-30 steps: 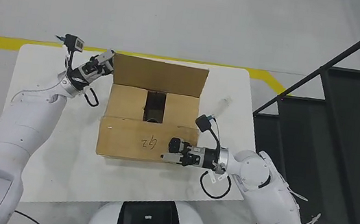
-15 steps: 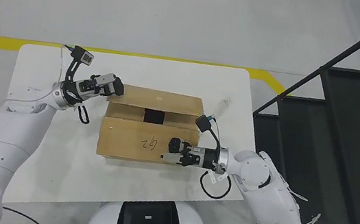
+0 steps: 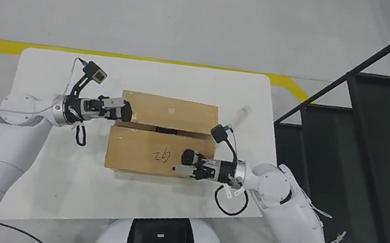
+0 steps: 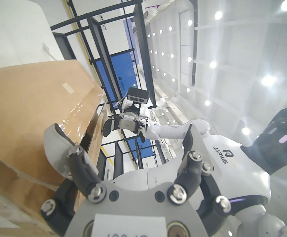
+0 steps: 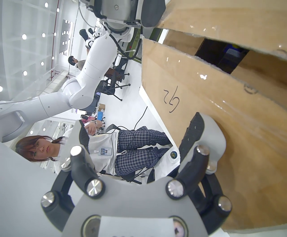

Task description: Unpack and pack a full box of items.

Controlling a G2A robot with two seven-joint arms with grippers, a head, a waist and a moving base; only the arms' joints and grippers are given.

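A brown cardboard box (image 3: 159, 163) stands mid-table with both top flaps folded almost flat. Between them a thin dark slit (image 3: 168, 128) is left. My left gripper (image 3: 123, 110) is at the left end of the far flap (image 3: 170, 110), open, one finger (image 4: 56, 139) lying against the cardboard (image 4: 33, 94) and the other in the air. My right gripper (image 3: 187, 165) rests on the near flap (image 3: 150, 149) by its right end, open, one finger (image 5: 197, 125) flat on the flap (image 5: 201, 89). The dark inside (image 5: 215, 53) shows through the gap.
The white table (image 3: 46, 168) has bare room left and right of the box. A small clear item (image 3: 245, 111) lies near the back right corner. A black metal shelving rack stands close off the table's right side.
The left gripper has swung in towards the box and pushed the far flap from upright down to nearly flat, closing the opening to a slit. The right arm has stayed put.
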